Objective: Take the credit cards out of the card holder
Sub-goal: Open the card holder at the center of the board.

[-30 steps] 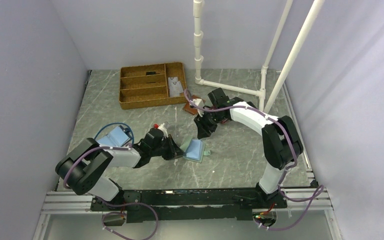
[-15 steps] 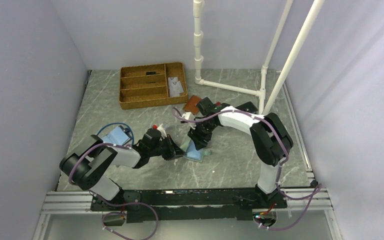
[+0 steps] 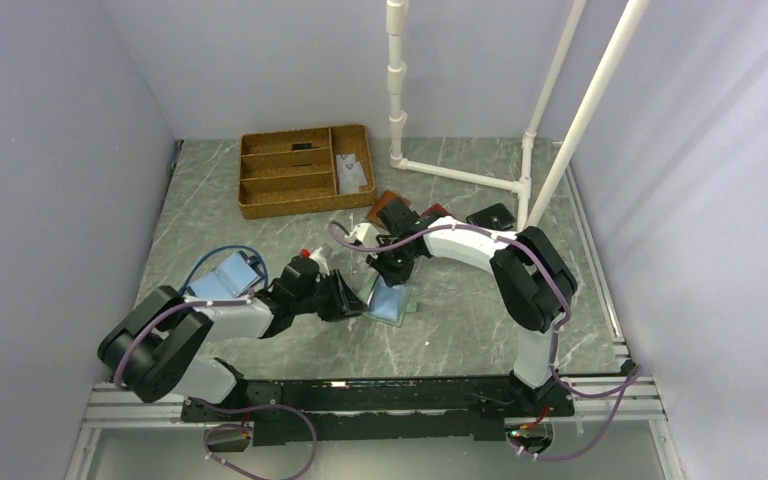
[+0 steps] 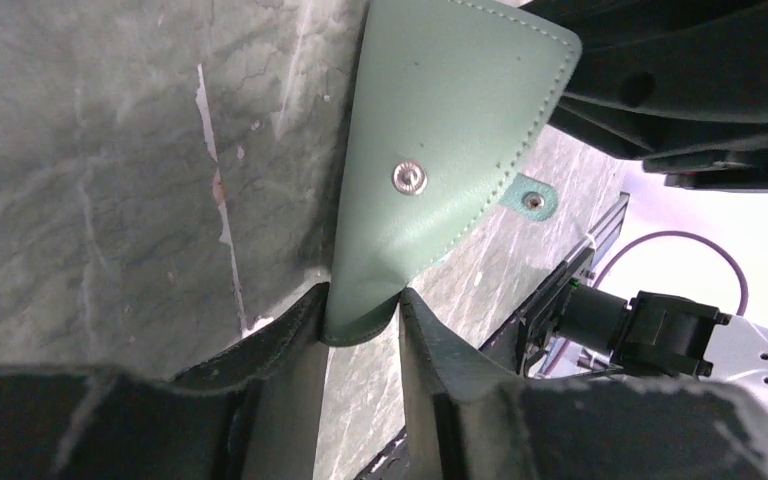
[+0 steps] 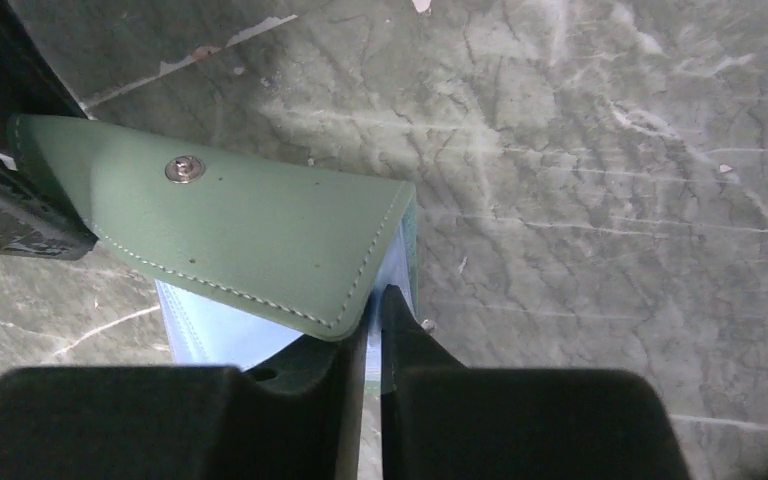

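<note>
The card holder (image 3: 393, 302) lies mid-table, light blue with a green snap flap. My left gripper (image 3: 358, 303) is shut on the lower corner of the green flap (image 4: 440, 130) and holds it raised; the grip shows in the left wrist view (image 4: 360, 312). My right gripper (image 3: 390, 278) reaches in from the far side. In the right wrist view it (image 5: 373, 312) is shut on the thin edge of the holder's light blue panel (image 5: 215, 335), just under the flap (image 5: 240, 225). No credit cards show inside the holder. Whitish-grey flat cards (image 3: 352, 172) lie in the tray's right compartment.
A wicker divided tray (image 3: 290, 185) stands at the back left. A brown snap wallet (image 3: 388, 207) lies behind the right gripper. A plain light blue piece with a blue cable (image 3: 232, 270) lies by the left arm. White pipe framing (image 3: 460, 176) rises at the back right.
My right gripper has moved left and nearer, from beside the brown wallet to the holder's far edge, and shut on the blue panel. The left gripper has kept hold of the flap.
</note>
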Motion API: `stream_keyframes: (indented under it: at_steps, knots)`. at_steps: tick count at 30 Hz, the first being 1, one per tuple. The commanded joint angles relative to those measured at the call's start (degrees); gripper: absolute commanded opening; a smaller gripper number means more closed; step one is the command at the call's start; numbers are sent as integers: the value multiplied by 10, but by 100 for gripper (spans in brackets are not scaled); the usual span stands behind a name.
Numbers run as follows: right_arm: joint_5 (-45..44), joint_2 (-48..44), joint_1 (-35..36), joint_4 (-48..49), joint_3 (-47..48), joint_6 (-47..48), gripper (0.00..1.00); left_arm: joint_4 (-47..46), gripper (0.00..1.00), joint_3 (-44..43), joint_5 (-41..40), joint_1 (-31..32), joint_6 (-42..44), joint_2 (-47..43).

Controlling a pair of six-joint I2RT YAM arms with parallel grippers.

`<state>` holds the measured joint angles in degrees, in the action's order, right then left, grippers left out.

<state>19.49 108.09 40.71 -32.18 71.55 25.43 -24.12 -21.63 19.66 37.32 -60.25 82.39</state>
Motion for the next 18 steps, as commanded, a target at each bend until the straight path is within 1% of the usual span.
stream_keyframes:
  at_steps: [1, 2, 5, 10, 15, 18]
  knots:
    - [-28, 17, 9, 5, -7, -22, 5, 92, 36, -19, -43, -2, 47, -55]
    - [-23, 9, 9, 7, -7, -25, 3, 104, 36, -19, -48, -2, 52, -62]
    - [7, -14, 9, 7, -6, -32, 0, 114, 36, -17, -55, -2, 61, -70]
    - [81, -15, 9, -9, 10, -50, 0, 96, 36, -21, -46, -3, 74, -55]
    - [129, -14, 5, -13, 18, -75, 0, 103, 46, -30, -54, -2, 102, -48]
    - [165, -12, -5, -10, 20, -94, 0, 99, 47, -30, -51, -3, 110, -44]
